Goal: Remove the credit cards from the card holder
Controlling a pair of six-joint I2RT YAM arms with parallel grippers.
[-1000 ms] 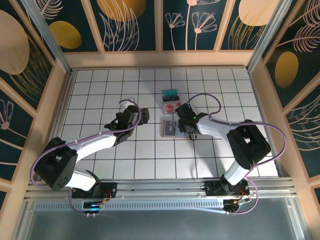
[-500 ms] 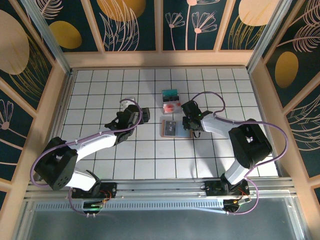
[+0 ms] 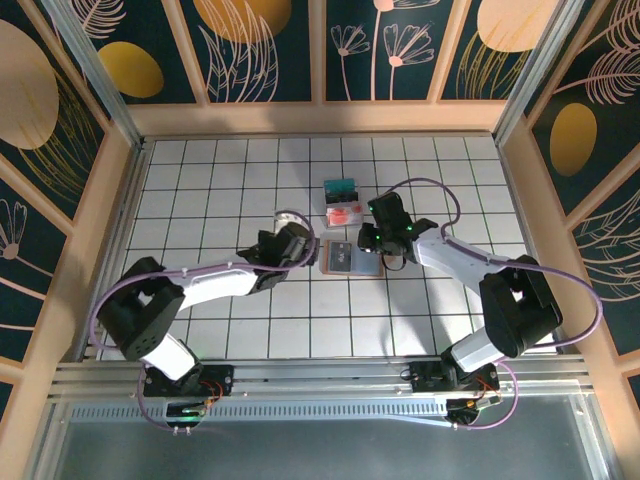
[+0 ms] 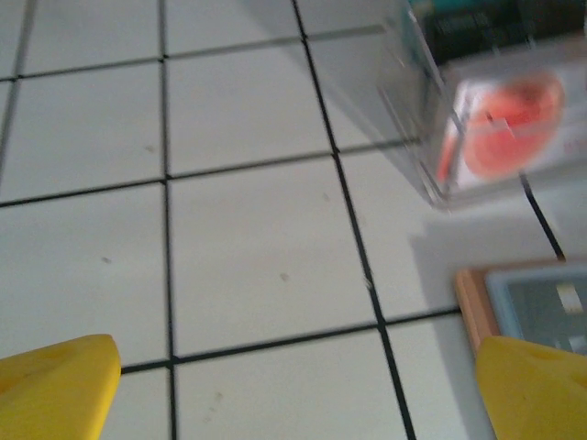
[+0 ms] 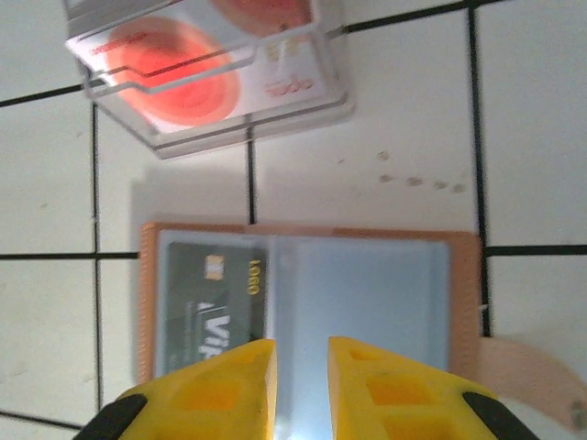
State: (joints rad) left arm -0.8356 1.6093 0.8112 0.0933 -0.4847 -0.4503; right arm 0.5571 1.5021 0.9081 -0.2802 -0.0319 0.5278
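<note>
Hanging over the open card holder is the right tool

Top view: bright, even light, sharp, with only faint shadows on the table. Left wrist: motion blur throughout, red card smeared. Right wrist: sharp, with glare on the holder between soft-focus fingers.

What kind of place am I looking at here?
Probably a robot test booth: a white gridded tabletop, patterned wall panels boxing it in, and a left arm and right arm bolted to a metal rail.
</note>
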